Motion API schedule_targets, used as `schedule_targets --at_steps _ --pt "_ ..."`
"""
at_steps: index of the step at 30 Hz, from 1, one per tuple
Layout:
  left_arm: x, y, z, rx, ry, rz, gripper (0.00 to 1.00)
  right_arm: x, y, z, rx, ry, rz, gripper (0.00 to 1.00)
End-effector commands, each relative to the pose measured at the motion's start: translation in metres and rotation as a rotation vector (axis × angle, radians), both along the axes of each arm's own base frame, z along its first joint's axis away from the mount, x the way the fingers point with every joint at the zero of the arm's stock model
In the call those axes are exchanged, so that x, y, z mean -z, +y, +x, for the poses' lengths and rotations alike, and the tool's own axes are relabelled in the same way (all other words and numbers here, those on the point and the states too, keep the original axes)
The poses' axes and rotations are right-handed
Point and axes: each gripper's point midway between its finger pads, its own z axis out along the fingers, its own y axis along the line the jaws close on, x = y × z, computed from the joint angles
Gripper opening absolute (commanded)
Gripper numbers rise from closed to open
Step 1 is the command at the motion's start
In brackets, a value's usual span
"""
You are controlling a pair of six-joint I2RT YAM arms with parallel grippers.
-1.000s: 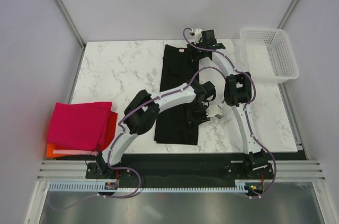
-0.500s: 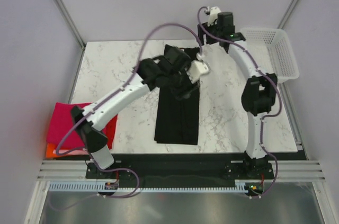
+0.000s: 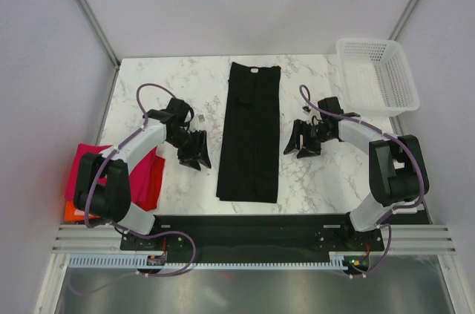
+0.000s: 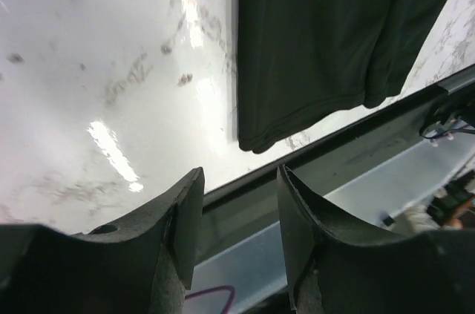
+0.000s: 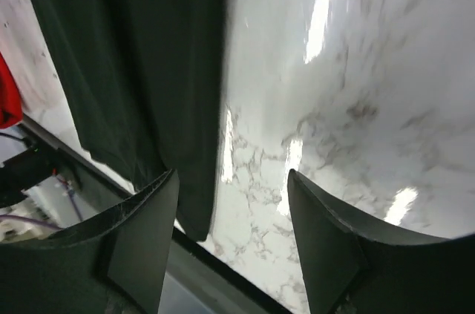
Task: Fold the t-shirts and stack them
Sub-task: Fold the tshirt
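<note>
The left fingers (image 4: pixel 182 214) stand apart with a modest gap and nothing between them, over bare marble counter (image 3: pixel 163 84). The right fingers (image 5: pixel 145 232) are spread wider and are also empty. Neither pair touches cloth.

The black t-shirt (image 3: pixel 251 136) lies between the 2 arms. It is already narrowed into 1 long strip. Its long axis runs from the far side of the counter, where the collar lies, to the near edge, where the hem stops just short of the rim. The left fingers sit just off its left long edge and the right fingers just off its right long edge, both on the hem side of the strip's middle. The right pair looks slightly closer to the cloth. In the left wrist view the hem's near corner lies ahead and to the right of the fingers. In the right wrist view the shirt's edge runs ahead and to the left.

What is probably left is a fold across the length, so each arm would need 1 corner of the same short end, and both are placed about equally for that.

Further out, the folded shirts (image 3: pixel 104 169), magenta-pink over red and orange, sit at the near left corner, partly behind the left arm. A white mesh basket (image 3: pixel 375 73) stands at the far right.
</note>
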Motion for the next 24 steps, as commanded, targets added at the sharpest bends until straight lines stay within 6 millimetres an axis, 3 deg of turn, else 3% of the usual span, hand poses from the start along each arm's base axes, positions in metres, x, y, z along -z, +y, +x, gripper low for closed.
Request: schedule_targets --at_steps 1,7,11,13,17,24 --pt "-0.012 -0.023 -0.004 -0.125 0.027 -0.147 0.52 -0.009 0.020 -0.041 0.040 0.125 0.161 0.68" --pt "0.026 -0.023 -0.038 -0.156 0.178 -0.158 0.54 0.010 0.042 -0.122 -0.034 0.318 0.171 0.68" --pt "0.049 -0.020 -0.057 -0.194 0.277 -0.143 0.53 0.025 0.046 -0.144 -0.027 0.367 0.156 0.68" --pt "0.056 -0.020 -0.056 -0.202 0.286 -0.139 0.51 0.034 0.043 -0.154 -0.012 0.409 0.135 0.68" --pt "0.065 -0.022 -0.052 -0.212 0.300 -0.122 0.48 0.047 0.041 -0.157 0.018 0.455 0.086 0.68" --pt "0.077 -0.031 -0.053 -0.190 0.296 -0.093 0.51 0.056 0.051 -0.137 0.049 0.455 0.071 0.66"
